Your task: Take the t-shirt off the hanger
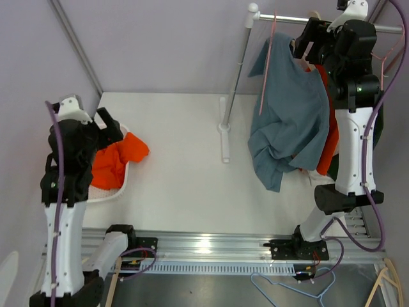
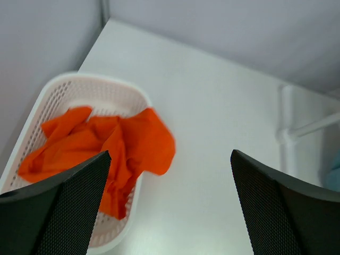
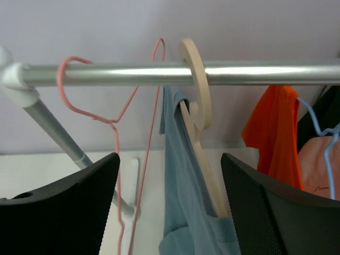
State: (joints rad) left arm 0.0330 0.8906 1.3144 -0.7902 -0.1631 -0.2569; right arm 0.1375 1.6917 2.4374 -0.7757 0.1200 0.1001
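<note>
A grey-blue t-shirt (image 1: 291, 118) hangs on a pale wooden hanger (image 3: 197, 111) hooked over the metal rail (image 3: 133, 74). In the right wrist view the t-shirt (image 3: 183, 186) drapes off one hanger arm. My right gripper (image 1: 303, 39) is open up by the rail, its fingers (image 3: 271, 207) on either side of the hanger and shirt, not touching. My left gripper (image 1: 110, 126) is open and empty above a white basket (image 2: 48, 95) holding an orange garment (image 2: 122, 149).
A bare pink wire hanger (image 3: 117, 127) hangs left of the wooden one. An orange shirt (image 3: 273, 133) and a blue wire hanger (image 3: 326, 143) hang to the right. The rack's pole (image 1: 236, 77) and foot (image 1: 223, 137) stand mid-table. Spare hangers (image 1: 287, 291) lie below the rail mount.
</note>
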